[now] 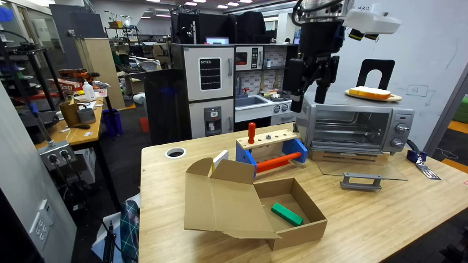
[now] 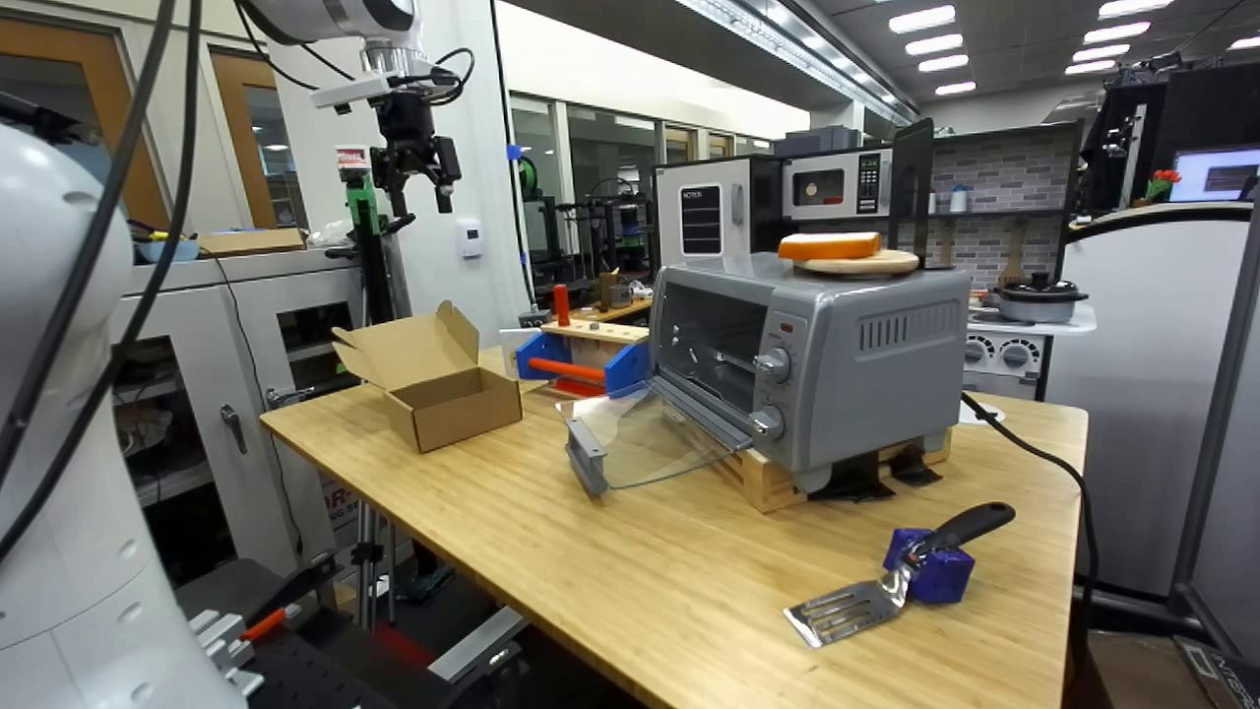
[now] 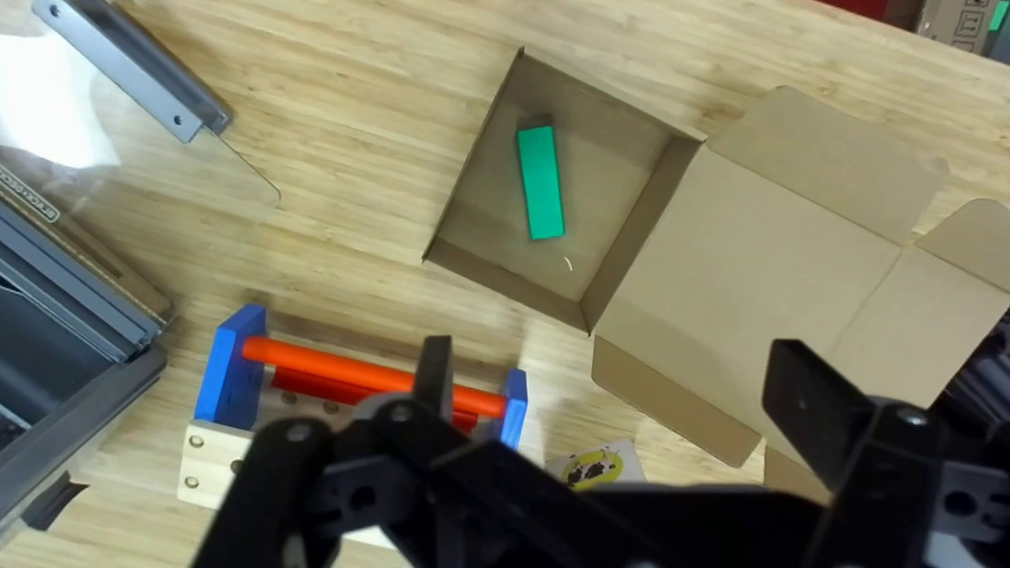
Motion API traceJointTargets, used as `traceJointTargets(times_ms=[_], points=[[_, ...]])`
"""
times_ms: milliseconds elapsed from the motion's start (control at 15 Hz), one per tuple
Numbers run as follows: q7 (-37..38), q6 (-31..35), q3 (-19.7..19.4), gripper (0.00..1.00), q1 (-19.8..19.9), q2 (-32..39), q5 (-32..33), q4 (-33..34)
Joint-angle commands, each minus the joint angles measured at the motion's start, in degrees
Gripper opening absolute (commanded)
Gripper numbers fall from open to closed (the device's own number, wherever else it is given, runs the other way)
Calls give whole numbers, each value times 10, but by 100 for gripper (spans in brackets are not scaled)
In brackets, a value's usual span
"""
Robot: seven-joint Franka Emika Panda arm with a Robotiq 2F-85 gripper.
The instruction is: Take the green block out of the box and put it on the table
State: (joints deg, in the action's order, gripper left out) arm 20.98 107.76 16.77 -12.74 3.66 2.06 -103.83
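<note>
Pincer (image 1: pixel 309 100): my fingers (image 3: pixel 433 375) are spread wide, and I hang high above the table (image 1: pixel 164 204).
Toy bench (image 1: pixel 279 162): in the wrist view my own black linkage covers part of it; both exterior views show its red peg (image 1: pixel 251 133) upright.
Panel (image 3: pixel 593 467): white, just beside the toy bench; the wrist view gives its yellow print, partly behind my pincer.
Box (image 1: pixel 300 235): lid folded out to one side; its walls bar the sides, its top stands uncovered.
Block (image 3: pixel 541 183): green, flat on the box floor, well below my fingertips and apart from them; in the wrist view it shows nearer the finger seen across the toy bench. In an exterior view the box's wall (image 2: pixel 468 421) hides it.
Oven (image 2: pixel 837 379): just beside the toy bench, its glass door (image 1: pixel 360 168) lowered over the table, apart from the box.
Bread (image 1: pixel 369 92): on a round board (image 1: pixel 396 98) atop the oven, in both exterior views.
Spatula (image 2: pixel 866 601): propped on a purple cube (image 2: pixel 945 579), in both exterior views.
Kitchen (image 1: pixel 223 95): behind the table.
</note>
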Motion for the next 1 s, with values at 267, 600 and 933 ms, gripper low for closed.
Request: traceJointTargets(times_ms=[267,600,933], points=[[1,2,-10,100,-15,5,4,2],[-8,4,-11,100,-14,10,-10,1],[-8,-2,-14,100,-15,31,-4,8]])
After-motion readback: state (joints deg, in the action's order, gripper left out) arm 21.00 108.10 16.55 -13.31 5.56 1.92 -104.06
